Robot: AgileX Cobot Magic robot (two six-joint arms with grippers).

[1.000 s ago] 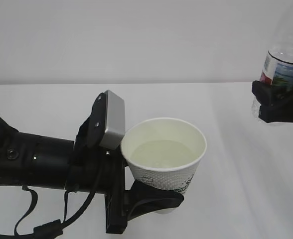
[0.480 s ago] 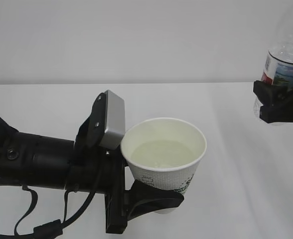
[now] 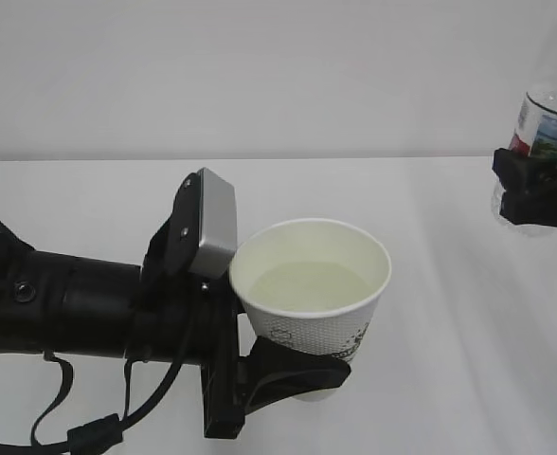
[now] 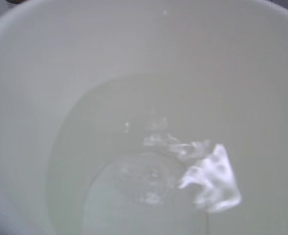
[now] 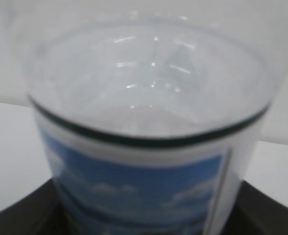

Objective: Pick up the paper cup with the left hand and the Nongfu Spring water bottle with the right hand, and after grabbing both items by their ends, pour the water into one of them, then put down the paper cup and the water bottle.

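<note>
The white paper cup (image 3: 313, 318) is held upright above the table, its base clamped in the black fingers of my left gripper (image 3: 302, 377), which is shut on it. Pale water (image 3: 307, 282) partly fills it. The left wrist view looks straight into the cup (image 4: 46, 58), where the water (image 4: 149, 186) glints; no fingers show there. At the far right edge, my right gripper (image 3: 541, 197) is shut on the Nongfu Spring water bottle (image 3: 549, 121), which stands roughly upright and is cut off by the frame. In the right wrist view the bottle (image 5: 144, 127) fills the picture, with black fingers (image 5: 16, 215) at its sides.
A white table (image 3: 449, 379) runs beneath both arms to a plain pale wall (image 3: 260, 76) behind. My left arm's black body and cables (image 3: 61, 303) span the lower left. The grey plate (image 3: 217, 223) sits just left of the cup's rim.
My right gripper has carried the bottle a little to the right, farther from the cup. The left gripper and cup have barely moved.
</note>
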